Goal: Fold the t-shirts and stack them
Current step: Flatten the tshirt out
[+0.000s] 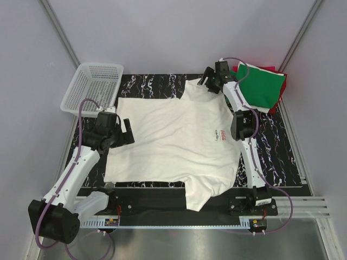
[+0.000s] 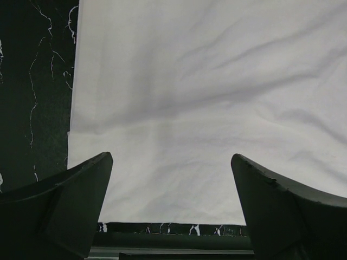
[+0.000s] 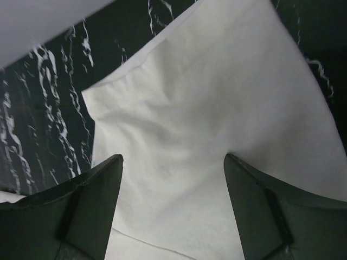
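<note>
One cream-white fabric t-shirt w/ small red chest logo [image 1: 173, 141] lies spread flat, front up, across the black white-veined mat [image 1: 279, 157]. Hem is to the left, sleeves point far and near, and the near sleeve hangs over the mat's front edge. Light wrinkles, no folds.

L to R:
- The white plastic mesh basket [image 1: 92, 86] sits at the far-left corner, just beside the shirt's hem corner.
- The left gripper [image 1: 126, 131] is at the hem edge. In the wrist view its fingers [image 2: 70, 200] are spread wide, nothing between them, w/ cloth below. They don't touch it.
- The right gripper [image 1: 206, 82] is over the far sleeve, also released. Its fingers [image 3: 87, 211] are wide apart w/ the sleeve under the gap.
- A green fabric tee [image 1: 263, 89] lies atop a red fabric tee [image 1: 269, 69] at the far-right corner, apart from the spread shirt.
</note>
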You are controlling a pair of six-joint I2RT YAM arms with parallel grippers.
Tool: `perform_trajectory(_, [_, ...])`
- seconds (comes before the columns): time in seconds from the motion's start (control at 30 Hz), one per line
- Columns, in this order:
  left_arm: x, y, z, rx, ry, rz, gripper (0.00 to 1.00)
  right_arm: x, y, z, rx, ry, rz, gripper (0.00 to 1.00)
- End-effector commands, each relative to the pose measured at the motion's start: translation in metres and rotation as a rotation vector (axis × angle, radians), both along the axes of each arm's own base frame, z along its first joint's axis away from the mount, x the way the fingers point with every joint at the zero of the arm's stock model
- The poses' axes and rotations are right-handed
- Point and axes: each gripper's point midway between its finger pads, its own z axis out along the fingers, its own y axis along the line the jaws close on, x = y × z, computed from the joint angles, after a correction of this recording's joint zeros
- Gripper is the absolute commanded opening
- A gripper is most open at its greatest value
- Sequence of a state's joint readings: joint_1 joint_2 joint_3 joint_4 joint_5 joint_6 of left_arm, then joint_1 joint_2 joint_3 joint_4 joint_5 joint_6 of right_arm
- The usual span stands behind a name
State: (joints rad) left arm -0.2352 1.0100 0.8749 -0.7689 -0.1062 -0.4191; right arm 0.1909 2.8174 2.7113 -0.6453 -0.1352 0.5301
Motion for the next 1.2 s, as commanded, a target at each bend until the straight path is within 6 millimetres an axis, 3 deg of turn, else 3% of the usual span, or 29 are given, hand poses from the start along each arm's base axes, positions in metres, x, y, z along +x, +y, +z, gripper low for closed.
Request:
perform_trajectory(0.0, [0.006,0.002,0.003,0.017,-0.028,0.019,0.98,0.024,-0.015,-0.031,0.147,-0.011,-0.084,0.83])
perform_trajectory(0.1, [0.006,0.001,0.0,0.025,-0.016,0.018,0.98,0.051,-0.011,-0.015,0.272,-0.128,-0.116,0.82])
perform_trajectory(0.2, [0.005,0.001,-0.001,0.035,-0.009,0.015,0.98,0.072,-0.004,0.018,0.342,-0.287,-0.087,0.84])
perform_trajectory(0.23, [0.005,0.001,-0.002,0.039,-0.008,0.018,0.98,0.078,0.002,0.047,0.384,-0.371,-0.05,0.85])
perform_trajectory(0.33, [0.005,0.0,-0.002,0.043,-0.009,0.014,0.98,0.08,0.011,0.099,0.428,-0.491,0.012,0.92])
perform_trajectory(0.37, [0.005,-0.001,-0.001,0.041,-0.012,0.013,0.98,0.074,0.018,0.131,0.45,-0.533,0.061,0.93])
perform_trajectory(0.4, [0.005,0.0,0.0,0.043,-0.016,0.013,0.98,0.068,0.027,0.142,0.459,-0.543,0.098,0.96])
perform_trajectory(0.43, [0.005,0.0,0.0,0.044,-0.016,0.015,0.98,0.056,0.036,0.182,0.475,-0.59,0.166,0.98])
perform_trajectory(0.5, [0.005,0.001,0.003,0.043,-0.028,0.019,0.98,0.036,0.058,0.207,0.472,-0.603,0.253,0.99])
perform_trajectory(0.53, [0.005,0.001,0.004,0.042,-0.033,0.02,0.98,0.018,0.066,0.248,0.478,-0.641,0.31,1.0])
perform_trajectory(0.57, [0.005,0.001,0.006,0.042,-0.039,0.021,0.98,0.006,0.074,0.263,0.475,-0.649,0.337,1.0])
perform_trajectory(0.6, [0.005,0.002,0.009,0.04,-0.055,0.024,0.98,-0.004,0.08,0.258,0.459,-0.601,0.351,1.0])
perform_trajectory(0.63, [0.005,0.002,0.009,0.04,-0.057,0.025,0.98,-0.03,0.091,0.299,0.46,-0.628,0.386,1.0])
perform_trajectory(0.67, [0.005,0.002,0.011,0.039,-0.065,0.024,0.99,-0.044,0.097,0.309,0.455,-0.616,0.397,1.0])
perform_trajectory(0.7, [0.006,0.002,0.011,0.037,-0.067,0.023,0.98,-0.056,0.101,0.287,0.435,-0.54,0.396,1.0])
perform_trajectory(0.73, [0.006,0.002,0.011,0.038,-0.068,0.024,0.99,-0.09,0.108,0.323,0.424,-0.552,0.399,1.0])
perform_trajectory(0.77, [0.006,0.001,0.01,0.036,-0.062,0.023,0.99,-0.106,0.111,0.324,0.408,-0.533,0.394,1.0])
perform_trajectory(0.8, [0.006,0.001,0.008,0.04,-0.053,0.022,0.99,-0.129,0.115,0.281,0.356,-0.417,0.401,1.0])
perform_trajectory(0.83, [0.006,0.001,0.009,0.039,-0.053,0.021,0.99,-0.157,0.106,0.313,0.315,-0.46,0.367,1.0])
perform_trajectory(0.87, [0.006,0.0,0.008,0.039,-0.05,0.018,0.98,-0.184,0.119,0.305,0.281,-0.421,0.377,1.0])
perform_trajectory(0.9, [0.006,-0.001,0.008,0.035,-0.05,0.014,0.98,-0.215,0.112,0.256,0.208,-0.273,0.365,1.0])
perform_trajectory(0.93, [0.005,-0.001,0.007,0.034,-0.047,0.011,0.98,-0.241,0.093,0.274,0.165,-0.295,0.295,1.0])
perform_trajectory(0.97, [0.005,-0.003,0.008,0.032,-0.053,0.008,0.98,-0.266,0.091,0.259,0.146,-0.234,0.269,1.0])
perform_trajectory(1.0, [0.005,-0.004,0.008,0.03,-0.052,0.003,0.98,-0.301,0.074,0.2,0.116,-0.047,0.2,1.0])
perform_trajectory(1.03, [0.005,-0.004,0.009,0.03,-0.057,0.003,0.98,-0.33,0.057,0.21,0.128,-0.059,0.153,1.0])
perform_trajectory(1.07, [0.005,-0.004,0.01,0.029,-0.06,0.001,0.98,-0.354,0.05,0.192,0.122,-0.002,0.123,0.99])
perform_trajectory(1.1, [0.005,-0.004,0.01,0.029,-0.06,0.001,0.98,-0.39,0.032,0.139,0.09,0.151,0.051,1.0])
perform_trajectory(1.13, [0.004,-0.004,0.009,0.031,-0.059,0.002,0.98,-0.41,0.016,0.143,0.103,0.12,0.005,1.0])
perform_trajectory(1.17, [0.004,-0.005,0.01,0.03,-0.062,-0.001,0.98,-0.427,0.008,0.128,0.104,0.152,-0.02,1.0])
